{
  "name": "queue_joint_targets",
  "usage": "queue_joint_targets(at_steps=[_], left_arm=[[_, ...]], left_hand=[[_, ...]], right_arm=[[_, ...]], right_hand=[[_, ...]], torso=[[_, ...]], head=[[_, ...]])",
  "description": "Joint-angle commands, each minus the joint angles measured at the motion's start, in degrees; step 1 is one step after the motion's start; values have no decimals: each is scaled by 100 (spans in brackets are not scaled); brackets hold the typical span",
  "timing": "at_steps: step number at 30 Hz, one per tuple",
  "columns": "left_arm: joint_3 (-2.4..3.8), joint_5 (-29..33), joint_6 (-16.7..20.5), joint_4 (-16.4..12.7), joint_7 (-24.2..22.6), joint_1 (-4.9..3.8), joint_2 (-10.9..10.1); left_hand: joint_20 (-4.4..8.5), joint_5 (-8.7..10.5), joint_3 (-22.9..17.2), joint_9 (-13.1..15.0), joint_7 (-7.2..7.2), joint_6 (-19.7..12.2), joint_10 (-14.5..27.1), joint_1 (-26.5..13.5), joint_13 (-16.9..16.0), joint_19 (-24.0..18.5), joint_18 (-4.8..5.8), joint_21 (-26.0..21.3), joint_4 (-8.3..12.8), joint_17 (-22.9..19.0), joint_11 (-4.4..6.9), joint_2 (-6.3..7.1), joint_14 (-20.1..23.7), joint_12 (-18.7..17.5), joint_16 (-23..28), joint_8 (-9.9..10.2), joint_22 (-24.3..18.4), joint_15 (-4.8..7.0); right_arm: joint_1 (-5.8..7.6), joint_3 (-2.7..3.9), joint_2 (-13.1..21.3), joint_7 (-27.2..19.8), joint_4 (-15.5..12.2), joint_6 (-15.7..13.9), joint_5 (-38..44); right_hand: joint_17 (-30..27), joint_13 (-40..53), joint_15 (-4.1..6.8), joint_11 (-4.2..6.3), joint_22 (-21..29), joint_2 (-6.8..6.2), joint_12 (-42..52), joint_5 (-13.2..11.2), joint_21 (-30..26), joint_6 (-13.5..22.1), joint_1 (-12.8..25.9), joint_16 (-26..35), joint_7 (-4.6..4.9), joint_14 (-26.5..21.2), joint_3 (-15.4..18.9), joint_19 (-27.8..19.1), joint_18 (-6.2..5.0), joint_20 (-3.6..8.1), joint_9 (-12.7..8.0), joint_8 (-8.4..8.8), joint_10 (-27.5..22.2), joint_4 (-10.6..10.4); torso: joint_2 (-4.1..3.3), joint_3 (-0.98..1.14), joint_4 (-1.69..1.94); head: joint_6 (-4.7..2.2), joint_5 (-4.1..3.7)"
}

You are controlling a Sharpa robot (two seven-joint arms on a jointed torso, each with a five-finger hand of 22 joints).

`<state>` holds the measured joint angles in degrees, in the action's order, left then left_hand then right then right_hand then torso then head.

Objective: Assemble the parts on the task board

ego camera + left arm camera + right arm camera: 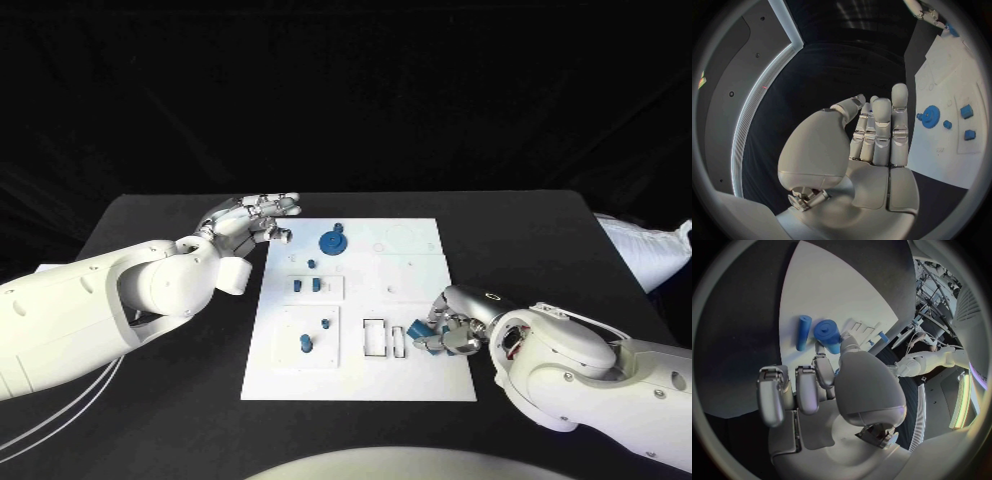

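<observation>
- right robot hand (pixel 443 335) is pinching a blue cylinder part (pixel 828 335) over the task board's (pixel 418 375) right edge
- another blue peg (pixel 802 332) lies just beside it
- left robot hand (pixel 257 222) empty, fingers straight and loosely apart, at the board's far-left corner near the blue gear (pixel 335 240)
- all on the black worktop (pixel 548 230)

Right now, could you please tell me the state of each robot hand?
Left robot hand: open, holding nothing.
Right robot hand: holding a blue cylindrical part.

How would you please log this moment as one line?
left hand: open, beside task board | right hand: pinching blue cylinder | blue gear: on board
</observation>
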<state>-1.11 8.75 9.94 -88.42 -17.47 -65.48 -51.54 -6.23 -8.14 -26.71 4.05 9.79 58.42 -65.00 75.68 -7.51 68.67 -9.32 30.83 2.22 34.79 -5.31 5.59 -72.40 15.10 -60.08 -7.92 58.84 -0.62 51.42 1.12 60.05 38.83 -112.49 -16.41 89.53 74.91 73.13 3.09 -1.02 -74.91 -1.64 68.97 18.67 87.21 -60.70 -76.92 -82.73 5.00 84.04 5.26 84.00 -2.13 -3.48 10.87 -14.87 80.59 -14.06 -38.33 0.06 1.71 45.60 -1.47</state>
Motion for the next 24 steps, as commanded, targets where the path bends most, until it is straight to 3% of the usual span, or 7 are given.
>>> queue_joint_targets(at_steps=[1, 4, 7, 14, 24], left_arm=[[3, -20, -114, -18, -16, 4, 2], [2, -20, -118, -18, -16, 5, 6], [1, -20, -121, -19, -14, 5, 8], [0, -21, -132, -23, -5, 6, 8], [0, -33, -152, -32, 2, 7, 22]], left_hand=[[-22, -16, 10, -6, 23, -22, 39, 22, -6, -15, -113, -40, 29, -7, -13, -50, 40, 21, 27, -35, -7, -3], [-22, -16, 10, -6, 23, -22, 39, 22, -6, -15, -113, -40, 29, -7, -13, -50, 40, 21, 27, -35, -7, -3], [-22, -16, 10, -6, 23, -22, 39, 22, -6, -15, -113, -40, 29, -7, -13, -50, 40, 21, 27, -35, -7, -3], [-22, -16, 10, -6, 23, -22, 39, 22, -6, -15, -113, -40, 29, -7, -13, -50, 40, 21, 27, -35, -7, -3], [-22, -16, 10, -6, 23, -22, 39, 22, -6, -15, -113, -40, 29, -7, -13, -50, 40, 21, 27, -35, -7, -3]], right_arm=[[-8, 19, 35, 70, -130, -478, -261], [26, 43, 69, -1, -257, -712, -443], [61, 55, 78, -35, -317, -793, -589], [85, 61, -20, -46, -309, -687, -809], [90, 60, -446, 14, -136, -261, -827]], right_hand=[[166, -2, 45, 86, -1183, 328, -1, 171, 22, -40, -153, -27, -28, 358, 9, 320, 110, 48, 68, -36, 115, -107], [190, 48, 61, 104, -1203, 256, 15, 894, 37, -57, 1, -41, -44, 363, 106, 336, 115, 64, 124, -51, 149, -240], [197, 65, 67, 110, -1206, 247, 2, 1176, 39, -74, 123, -45, -54, 364, 175, 338, 116, 70, 161, -59, 161, -259], [208, 83, 73, 118, -1215, 261, 2, 1254, 44, -99, 205, -50, -66, 366, 215, 345, 119, 74, 189, -71, 173, -263], [209, 96, 108, 166, -1215, 313, -56, 1204, 43, -246, 577, -50, -128, 366, 397, 344, 118, 100, 307, -159, 195, -269]], torso=[[3, -1, -6], [4, -5, 5], [0, -3, 10], [-3, -5, 11], [-5, -4, 11]], head=[[-13, -13], [-23, -28], [-21, -24], [-3, 47], [-4, 56]])
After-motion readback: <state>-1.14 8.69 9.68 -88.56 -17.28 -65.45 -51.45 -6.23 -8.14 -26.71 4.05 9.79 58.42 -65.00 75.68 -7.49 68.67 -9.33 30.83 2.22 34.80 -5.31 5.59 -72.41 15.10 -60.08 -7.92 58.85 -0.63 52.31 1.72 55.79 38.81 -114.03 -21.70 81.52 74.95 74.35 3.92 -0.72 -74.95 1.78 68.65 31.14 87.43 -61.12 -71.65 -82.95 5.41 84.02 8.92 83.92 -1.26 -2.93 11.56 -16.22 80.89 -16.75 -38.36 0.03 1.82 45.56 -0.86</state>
